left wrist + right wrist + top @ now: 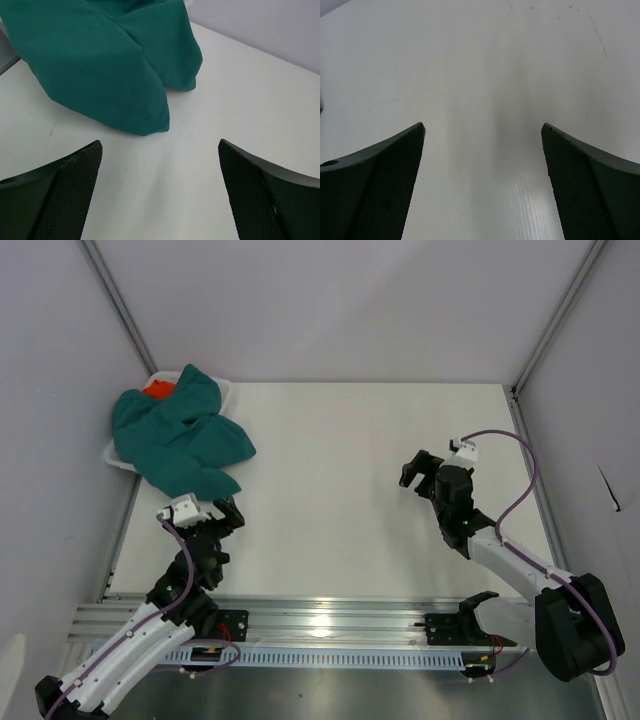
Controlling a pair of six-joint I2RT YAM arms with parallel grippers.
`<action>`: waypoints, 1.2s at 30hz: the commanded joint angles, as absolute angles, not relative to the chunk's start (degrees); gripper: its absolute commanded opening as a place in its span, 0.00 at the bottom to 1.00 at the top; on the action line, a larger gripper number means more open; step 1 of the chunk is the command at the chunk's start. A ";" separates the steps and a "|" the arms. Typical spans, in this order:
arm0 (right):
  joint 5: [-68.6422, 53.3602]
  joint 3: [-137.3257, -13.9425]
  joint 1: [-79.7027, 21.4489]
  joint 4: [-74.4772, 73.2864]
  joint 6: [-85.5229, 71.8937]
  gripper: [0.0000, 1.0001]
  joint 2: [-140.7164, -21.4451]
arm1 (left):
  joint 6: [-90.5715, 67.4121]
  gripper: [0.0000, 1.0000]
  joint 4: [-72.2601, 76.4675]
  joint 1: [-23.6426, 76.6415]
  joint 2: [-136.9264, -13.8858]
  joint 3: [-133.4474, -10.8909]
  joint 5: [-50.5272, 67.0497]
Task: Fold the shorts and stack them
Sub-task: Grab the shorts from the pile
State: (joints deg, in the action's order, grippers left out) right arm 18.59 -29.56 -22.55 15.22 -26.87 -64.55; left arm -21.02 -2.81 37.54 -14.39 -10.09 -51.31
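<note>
No readable text, labels, brand names, numbers or signs appear anywhere in these three camera views.

Crumpled teal shorts (180, 440) far left, atop orange pair (157, 389) (only a sliver visible)

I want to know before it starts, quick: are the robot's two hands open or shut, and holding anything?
Left gripper: open, holding nothing, just short of the teal shorts.
Right gripper: open, holding nothing.
</note>
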 commanded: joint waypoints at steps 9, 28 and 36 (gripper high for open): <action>18.72 -29.44 -23.20 17.32 -25.14 1.00 -62.67 | -39.10 0.99 -11.96 34.29 -24.85 -23.45 -50.47; 18.11 -30.59 -23.20 16.35 -25.05 0.99 -65.91 | -37.97 0.99 -23.90 -4.03 -79.61 -77.33 -19.08; 17.40 -31.20 -23.20 15.82 -25.66 1.00 -66.71 | -36.65 0.99 -24.35 -9.67 -90.43 -83.58 -17.76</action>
